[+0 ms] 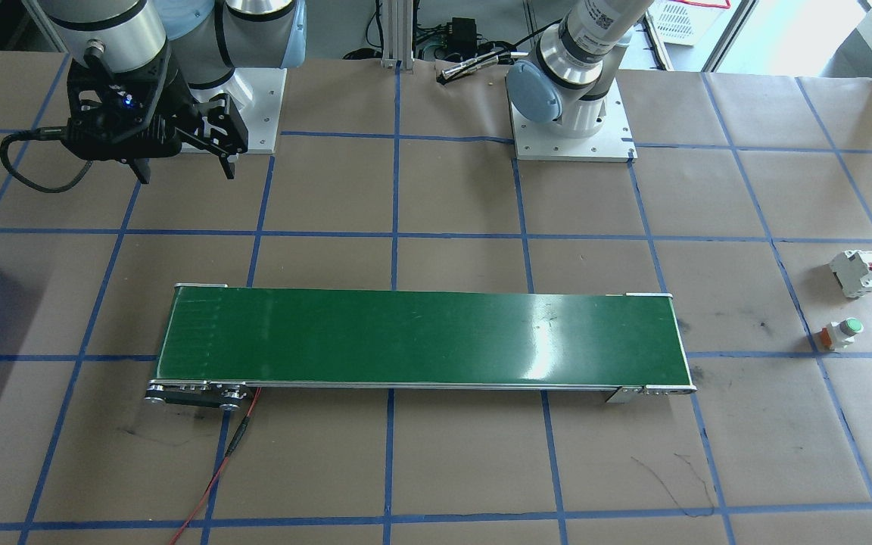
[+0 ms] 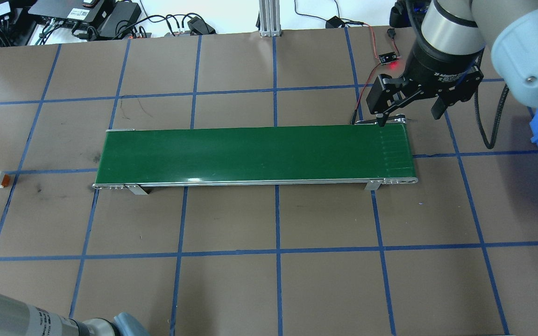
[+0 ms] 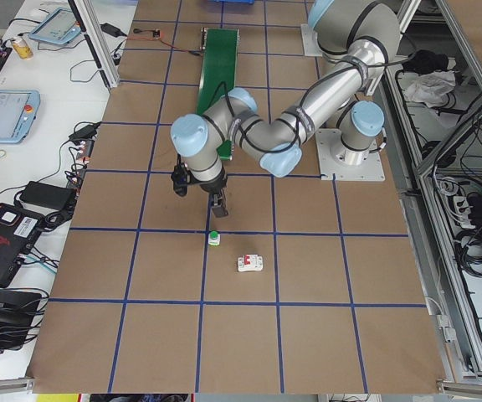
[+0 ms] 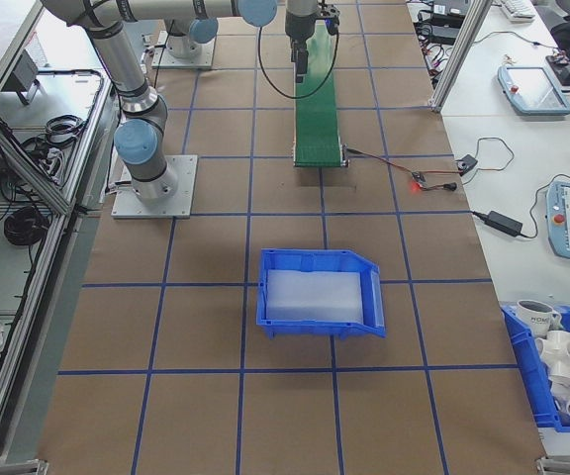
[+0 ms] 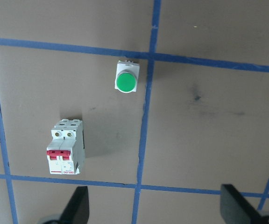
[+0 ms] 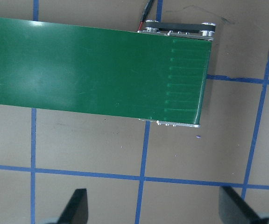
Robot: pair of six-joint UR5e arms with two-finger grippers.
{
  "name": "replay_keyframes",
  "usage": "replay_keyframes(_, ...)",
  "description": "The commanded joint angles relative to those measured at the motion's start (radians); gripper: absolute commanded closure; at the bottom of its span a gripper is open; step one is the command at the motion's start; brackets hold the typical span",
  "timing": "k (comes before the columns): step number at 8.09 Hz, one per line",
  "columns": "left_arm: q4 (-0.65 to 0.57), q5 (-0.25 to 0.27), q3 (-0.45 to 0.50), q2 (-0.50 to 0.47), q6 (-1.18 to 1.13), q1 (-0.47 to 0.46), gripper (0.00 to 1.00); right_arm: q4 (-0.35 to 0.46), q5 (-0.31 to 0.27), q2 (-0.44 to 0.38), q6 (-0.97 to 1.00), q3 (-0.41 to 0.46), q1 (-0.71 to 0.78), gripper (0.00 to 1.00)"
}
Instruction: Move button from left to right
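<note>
My left hand [image 5: 151, 207] hangs released above the desk [image 5: 209, 140], its two fingers [image 5: 78, 205] spread wide with nothing between them. Just ahead of the fingertips in the wrist view lies the button [image 5: 126, 80], green cap toward the camera, resting on the brown paper right beside a crossing of the blue tape lines [image 5: 146, 116]. Near it, and apart from it, lies the white circuit breaker [image 5: 66, 146] with its red levers. Seen from the desk's end, the hand [image 3: 199, 194] hovers over the desk close to the button [image 3: 214, 239], not touching it, and the breaker [image 3: 250, 264] lies a little further out.

My right hand [image 2: 409, 116] is also released and empty, fingers [image 2: 381, 120] spread, hovering by the far edge of the green conveyor belt [image 2: 255, 154] at its right end. Its wrist view looks straight down on that end of the belt [image 6: 92, 70], with a red and black wire [image 6: 145, 16] running in at the roller. Beyond the belt's right end sits a blue bin [image 4: 320, 292] on the desk.
</note>
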Motion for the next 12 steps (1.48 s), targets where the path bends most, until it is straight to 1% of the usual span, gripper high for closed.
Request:
replay_keyframes(1,0.092,0.008,-0.007,-0.109,0.01,0.027,0.0,0.001,0.0,0.0,0.0,-0.001,0.0,0.0)
replay_keyframes(2,0.169,0.006,-0.007,-0.132,0.023,-0.001,0.0,0.001,0.0,0.0,0.0,0.001,0.0,0.0)
replay_keyframes(4,0.194,0.002,-0.005,-0.178,0.021,-0.036,0.0,0.001,0.0,0.0,0.0,0.001,0.0,0.0)
replay_keyframes(5,0.247,-0.003,-0.007,-0.208,0.024,-0.038,0.0,0.001,-0.001,0.0,0.0,0.001,0.0,0.0)
replay_keyframes(6,0.257,-0.003,-0.005,-0.234,0.034,-0.038,0.0,0.001,0.0,0.0,0.0,0.001,0.0,0.0)
replay_keyframes(10,0.257,0.006,-0.013,-0.238,0.072,-0.036,0.0,0.008,0.0,0.0,0.002,0.001,0.0,0.0)
replay_keyframes(12,0.275,0.008,-0.043,-0.243,0.08,-0.035,0.0,0.008,0.0,0.0,0.002,0.001,0.002,0.0)
